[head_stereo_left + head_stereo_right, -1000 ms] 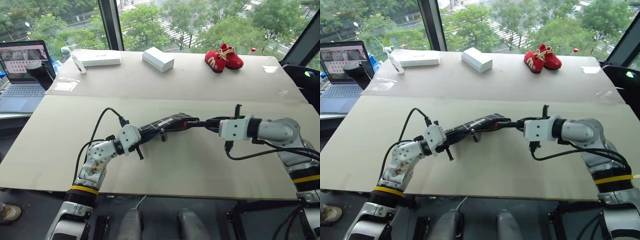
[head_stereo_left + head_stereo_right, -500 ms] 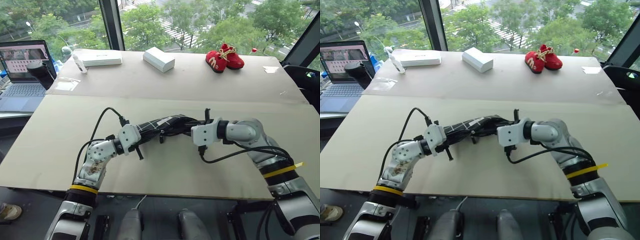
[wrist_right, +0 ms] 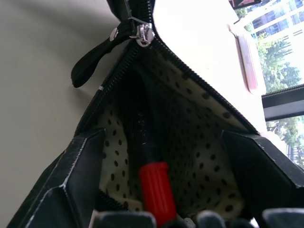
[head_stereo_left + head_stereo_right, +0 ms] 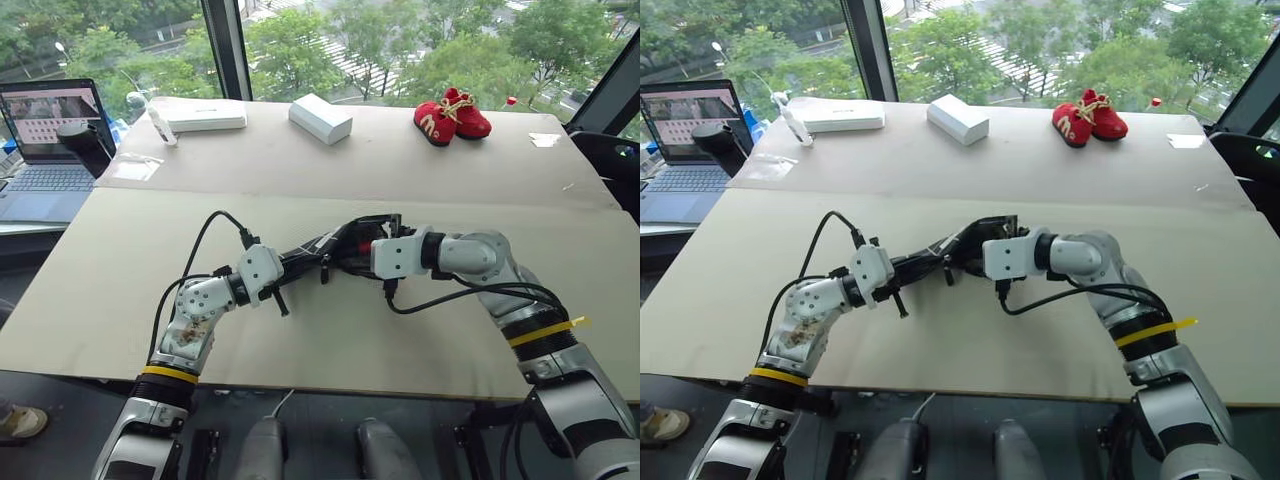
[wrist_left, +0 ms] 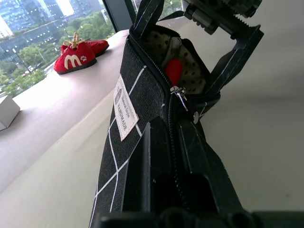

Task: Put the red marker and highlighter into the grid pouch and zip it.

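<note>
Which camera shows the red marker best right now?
Right wrist view: the red marker lies inside the open grid pouch, red cap nearest. Left wrist view shows just its red cap; in the eye views I can't make it out.

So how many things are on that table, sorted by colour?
Red: 3, two baby shoes and a marker
White: 3, two boxes and a small stick-like thing
Black: 1, the grid pouch
Total: 7

left gripper (image 4: 300,262) — jaws clamped, pointing level | right gripper (image 4: 352,245) — jaws spread wide, tilted slightly down
</note>
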